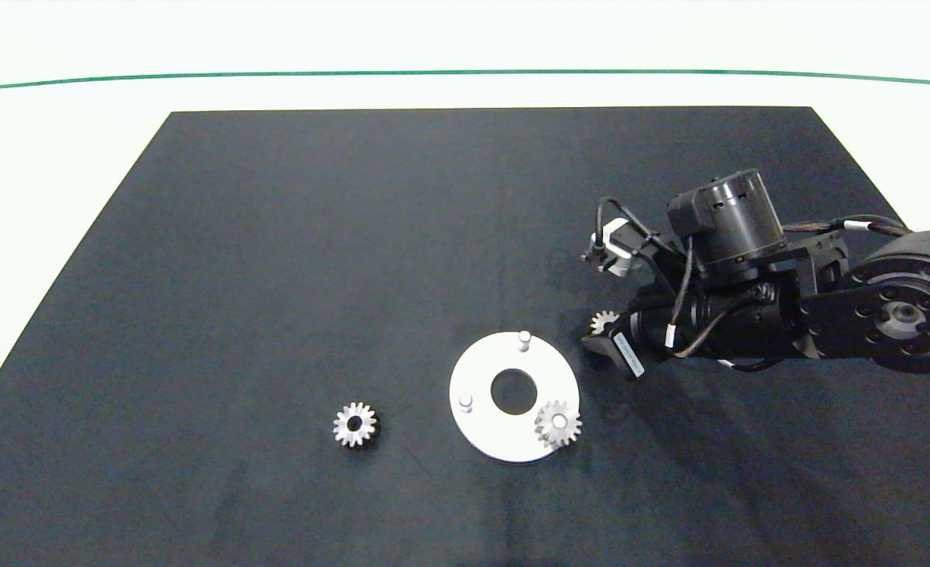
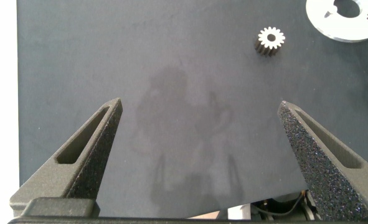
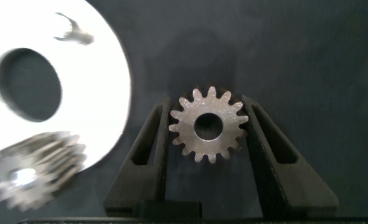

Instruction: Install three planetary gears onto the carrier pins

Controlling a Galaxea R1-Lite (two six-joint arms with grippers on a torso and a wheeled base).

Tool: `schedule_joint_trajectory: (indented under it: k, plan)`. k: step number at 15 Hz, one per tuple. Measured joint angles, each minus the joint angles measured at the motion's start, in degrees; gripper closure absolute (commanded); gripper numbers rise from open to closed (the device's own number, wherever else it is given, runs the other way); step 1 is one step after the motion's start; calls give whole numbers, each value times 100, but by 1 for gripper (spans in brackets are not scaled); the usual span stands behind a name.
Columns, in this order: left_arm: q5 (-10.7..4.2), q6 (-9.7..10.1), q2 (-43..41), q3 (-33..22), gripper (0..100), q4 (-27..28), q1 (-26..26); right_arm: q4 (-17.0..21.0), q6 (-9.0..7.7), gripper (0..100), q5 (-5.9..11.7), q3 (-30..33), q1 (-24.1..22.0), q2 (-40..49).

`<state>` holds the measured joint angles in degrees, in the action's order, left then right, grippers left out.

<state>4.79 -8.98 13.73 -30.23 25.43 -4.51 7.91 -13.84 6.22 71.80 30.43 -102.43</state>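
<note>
A: Starting nearest the camera edge of the table, what lies there?

B: On the black mat (image 1: pixel 276 276), a loose planetary gear (image 1: pixel 354 424) lies flat, well apart from the arms. It also shows in the left wrist view, beyond the left gripper (image 2: pixel 199 124), whose two grey fingers are spread wide over bare mat and hold nothing. That arm does not appear in the head view.

A: And next to that gear?

B: To its right sits the white disc (image 1: pixel 480 370) with its large central hole. A second gear (image 1: pixel 558 424) is seated over the pin at the disc's near right edge; the pin's pale top shows through the bore. Two carrier pins stand bare: one at the disc's left (image 1: pixel 465 402) and one at its far edge (image 1: pixel 524 339).

A: Where is the third gear?

B: Just beyond the disc's right side, the right gripper (image 3: pixel 207 127) pinches the third gear (image 3: pixel 208 124) between its fingers, a finger pressing on the teeth at each side. In the head view only a toothed sliver of this gear (image 1: pixel 603 320) peeks from under the dark right arm (image 1: pixel 748 307), which reaches in from the right edge. Whether the gear touches the mat cannot be told.

A: Farther back?

B: Bare mat, then the white table surface (image 1: pixel 465 90) crossed by a green line (image 1: pixel 465 73).
</note>
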Motion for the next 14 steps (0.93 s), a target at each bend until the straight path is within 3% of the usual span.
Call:
schedule_joint_trajectory:
  k: [5, 11, 14]
  plan:
    - [2, 0, 0, 0, 0, -2, 2, 581, -11, 78, 23, 330, 361, 282]
    - [2, 0, -1, -30, 0, -10, 2, 652, -11, 78, 345, 837, 855, 88]
    - [2, 0, -1, -48, 0, -10, 2, 652, -7, 78, 384, 920, 1014, -101]
